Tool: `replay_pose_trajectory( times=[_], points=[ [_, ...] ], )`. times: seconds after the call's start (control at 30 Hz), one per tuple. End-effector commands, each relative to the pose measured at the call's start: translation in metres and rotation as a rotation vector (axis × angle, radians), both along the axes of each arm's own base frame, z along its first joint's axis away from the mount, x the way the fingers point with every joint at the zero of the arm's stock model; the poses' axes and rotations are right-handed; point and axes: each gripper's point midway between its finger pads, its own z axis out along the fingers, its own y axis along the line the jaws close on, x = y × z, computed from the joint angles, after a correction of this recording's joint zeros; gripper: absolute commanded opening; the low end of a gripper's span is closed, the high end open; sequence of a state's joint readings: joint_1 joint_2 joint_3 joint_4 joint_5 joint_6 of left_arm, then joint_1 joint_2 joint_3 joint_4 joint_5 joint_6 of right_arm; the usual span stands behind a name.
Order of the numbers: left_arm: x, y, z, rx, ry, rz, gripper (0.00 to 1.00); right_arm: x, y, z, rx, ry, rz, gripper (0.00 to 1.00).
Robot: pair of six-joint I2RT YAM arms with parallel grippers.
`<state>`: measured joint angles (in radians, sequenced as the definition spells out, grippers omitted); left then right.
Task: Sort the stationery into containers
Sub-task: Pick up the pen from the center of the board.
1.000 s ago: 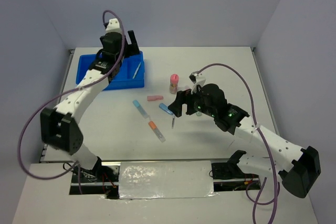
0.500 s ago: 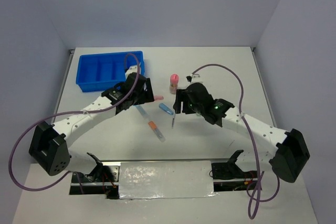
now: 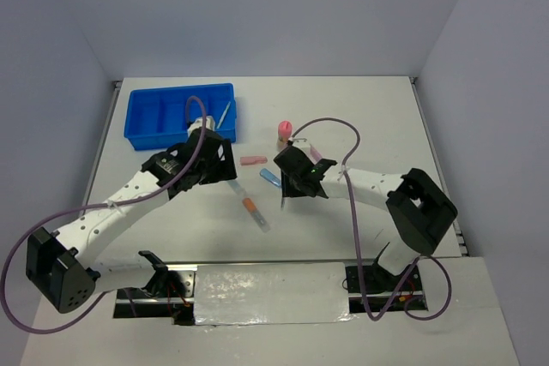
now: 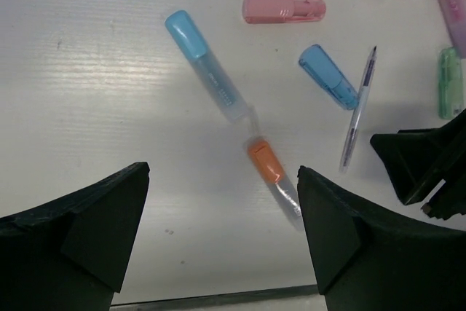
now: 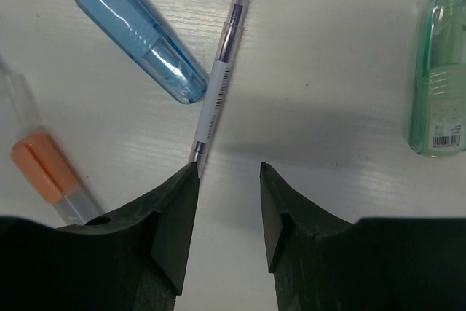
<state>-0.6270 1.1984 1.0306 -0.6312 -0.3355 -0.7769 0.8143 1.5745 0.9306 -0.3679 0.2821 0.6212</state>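
moved in low over thin clear plastic pen (image 5: 218,71), right end effector (image 5: 228,171) narrowly parted, empty; light, stiff, slick, so pinch mid-barrel.

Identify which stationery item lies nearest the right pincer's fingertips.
The thin pen: its end lies right beside one fingertip of the right pincer. The blue marker, green marker and orange marker lie farther from the tips.

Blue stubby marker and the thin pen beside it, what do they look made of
Blue marker: likely translucent glossy plastic; its inner core shows through, with bright glints. Thin pen: probably a clear plastic barrel; a dark refill shows inside, under a white barcode label.
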Motion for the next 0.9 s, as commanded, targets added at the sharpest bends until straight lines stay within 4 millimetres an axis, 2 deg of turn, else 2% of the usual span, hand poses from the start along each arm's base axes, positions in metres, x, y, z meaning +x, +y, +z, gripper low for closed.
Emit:
replay_pose_trajectory(
  times=[0.0, 0.1, 0.3, 0.73, 0.83, 0.87],
  points=[
    [-0.013, 0.014, 0.006, 0.073, 0.013, -0.049, 0.95, 0.015, 0.012, 0.007, 0.018, -0.041, -0.043, 0.46],
    [-0.018, 0.019, 0.004, 0.086, 0.01, -0.06, 0.96, 0.016, 0.017, 0.001, 0.011, -0.032, -0.04, 0.45],
    [-0.024, 0.015, 0.0, 0.069, 0.01, -0.104, 0.96, 0.018, 0.028, -0.004, 0.013, -0.027, -0.023, 0.44],
    [-0.027, 0.016, -0.008, 0.069, 0.019, -0.105, 0.97, 0.022, 0.017, -0.031, -0.085, 0.006, -0.05, 0.4],
    [-0.027, 0.016, -0.007, 0.062, 0.019, -0.101, 0.97, 0.021, 0.01, -0.04, -0.078, 0.033, -0.053, 0.36],
    [-0.027, 0.016, -0.005, 0.055, 0.02, -0.091, 0.98, 0.026, 0.004, -0.04, -0.06, 0.037, -0.07, 0.32]
  ],
)
